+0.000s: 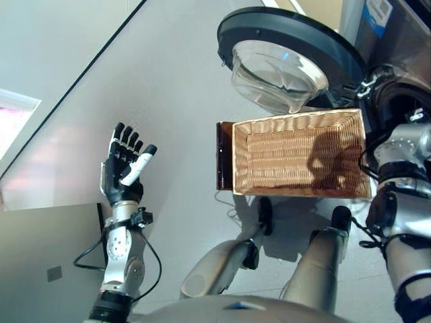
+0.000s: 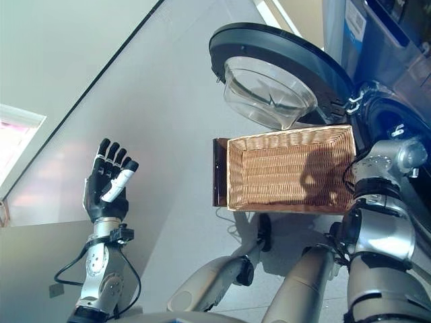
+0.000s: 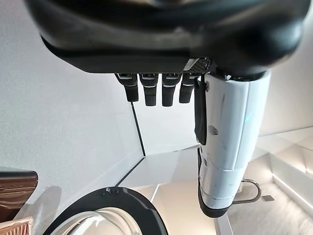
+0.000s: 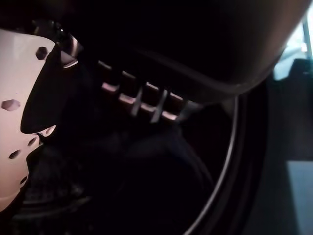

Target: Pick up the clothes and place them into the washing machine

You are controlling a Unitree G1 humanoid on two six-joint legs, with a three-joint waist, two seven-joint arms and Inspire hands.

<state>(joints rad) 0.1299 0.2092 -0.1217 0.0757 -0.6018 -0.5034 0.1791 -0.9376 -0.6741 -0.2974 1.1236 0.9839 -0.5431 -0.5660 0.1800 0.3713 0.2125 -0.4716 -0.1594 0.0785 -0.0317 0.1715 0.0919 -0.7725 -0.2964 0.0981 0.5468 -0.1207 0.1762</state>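
Observation:
The wicker basket stands on a dark brown stand in front of me with nothing showing inside it. Behind it the washing machine's round glass door is swung open. My right arm reaches past the basket into the machine's dark opening, so the eye views hide the hand. In the right wrist view my right hand is inside the drum, over a dark heap of cloth. My left hand is raised at the left, open and holding nothing.
A dark grey panel lies at the lower left, by my left arm. A black line crosses the pale floor at the left. The washing machine's body fills the upper right corner.

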